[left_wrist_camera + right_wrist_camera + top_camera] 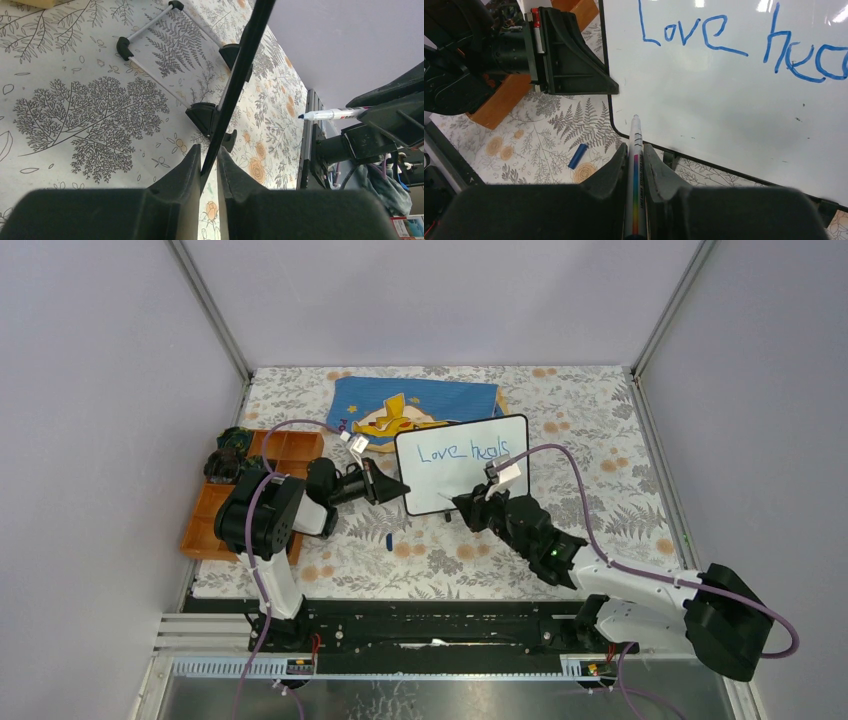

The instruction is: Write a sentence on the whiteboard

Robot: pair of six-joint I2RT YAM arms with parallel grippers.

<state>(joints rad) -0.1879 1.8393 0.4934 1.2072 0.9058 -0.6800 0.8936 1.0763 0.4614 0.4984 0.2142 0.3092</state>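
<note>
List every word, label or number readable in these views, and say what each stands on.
"Love heals": the sentence, in blue handwriting on the whiteboard.
Print on the barrel of the marker: too blurred to read.
Nothing else is legible.

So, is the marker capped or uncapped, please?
Uncapped: the marker tip is bare; a blue cap lies on the table.
</note>
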